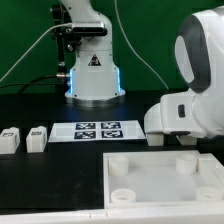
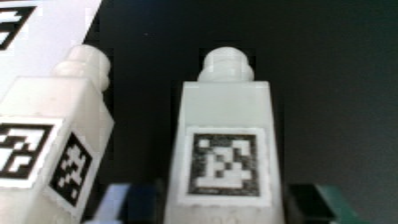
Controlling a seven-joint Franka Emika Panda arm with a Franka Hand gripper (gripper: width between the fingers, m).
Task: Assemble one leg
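In the wrist view a white block-shaped leg (image 2: 226, 140) with a black-and-white tag on its upper face lies on the black table. It sits between my gripper's (image 2: 226, 206) two fingers, which are closing on its two long sides. A second leg (image 2: 54, 130) lies right beside it, apart from the fingers. In the exterior view my gripper (image 1: 185, 141) is low at the table, just behind the white square panel (image 1: 165, 185); the arm partly hides both of these legs there. Two more legs (image 1: 10, 139) (image 1: 37, 137) stand at the exterior view's left.
The marker board (image 1: 95, 130) lies between the left legs and my gripper. The robot base (image 1: 93, 70) stands behind it with cables. The panel has round corner sockets (image 1: 121, 169) and fills the front right.
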